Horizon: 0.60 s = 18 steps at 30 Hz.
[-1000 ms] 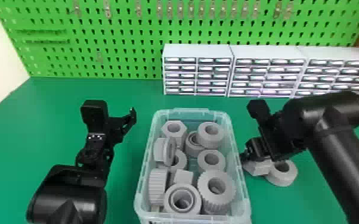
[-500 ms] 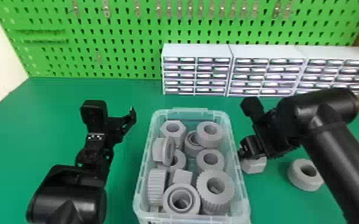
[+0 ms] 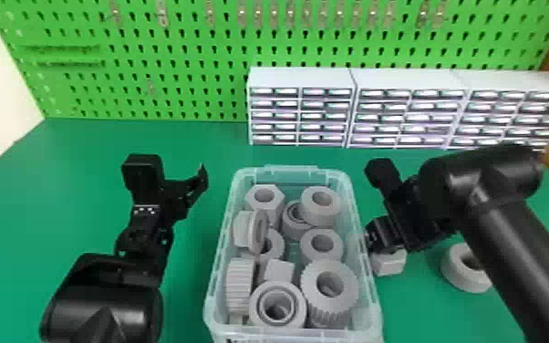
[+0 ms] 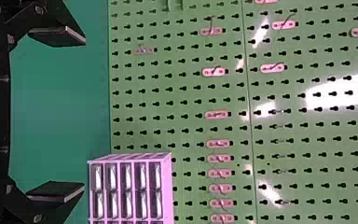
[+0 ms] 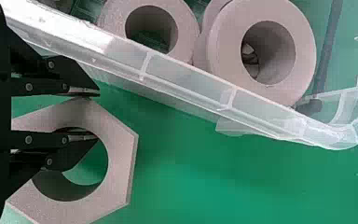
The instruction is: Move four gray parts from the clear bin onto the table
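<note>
A round gray ring has moved away from the gray hexagonal nut our part-closed right gripper pinches beside the clear plastic bin. Our left gripper gapes empty. Two out, likely two left.

Head view, lower right: ring partly behind right arm. Right wrist view, lower left: nut cut off.

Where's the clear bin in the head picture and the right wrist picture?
Head view: the clear bin is low in the middle, between the two arms.
Right wrist view: its rim slants across the upper part.
Shared landmark: the six-sided gray part just outside the bin.
</note>
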### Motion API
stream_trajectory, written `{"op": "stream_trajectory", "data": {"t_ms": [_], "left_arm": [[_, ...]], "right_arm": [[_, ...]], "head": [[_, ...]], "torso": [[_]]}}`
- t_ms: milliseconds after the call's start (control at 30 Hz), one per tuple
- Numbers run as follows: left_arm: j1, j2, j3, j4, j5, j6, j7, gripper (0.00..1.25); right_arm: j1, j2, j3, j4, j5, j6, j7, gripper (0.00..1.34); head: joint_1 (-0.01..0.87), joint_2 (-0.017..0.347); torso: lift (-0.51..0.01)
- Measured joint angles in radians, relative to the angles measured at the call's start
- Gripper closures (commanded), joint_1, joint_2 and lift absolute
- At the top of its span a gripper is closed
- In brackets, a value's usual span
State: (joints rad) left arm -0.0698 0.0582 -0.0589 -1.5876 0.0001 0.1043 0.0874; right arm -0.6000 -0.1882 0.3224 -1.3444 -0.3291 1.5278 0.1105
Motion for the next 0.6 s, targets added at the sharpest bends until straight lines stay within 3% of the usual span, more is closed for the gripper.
{"op": "stream_trajectory", "data": {"t_ms": [600], "left_arm": [[-0.002, 0.000, -0.001, 0.001, 0.003, 0.000, 0.001, 0.18]], "right_arm": [[0.024, -0.008, -0.033, 0.001, 0.007, 0.007, 0.000, 1.02]], "head": [[0.693, 0.072]], "torso": [[-0.052]]}}
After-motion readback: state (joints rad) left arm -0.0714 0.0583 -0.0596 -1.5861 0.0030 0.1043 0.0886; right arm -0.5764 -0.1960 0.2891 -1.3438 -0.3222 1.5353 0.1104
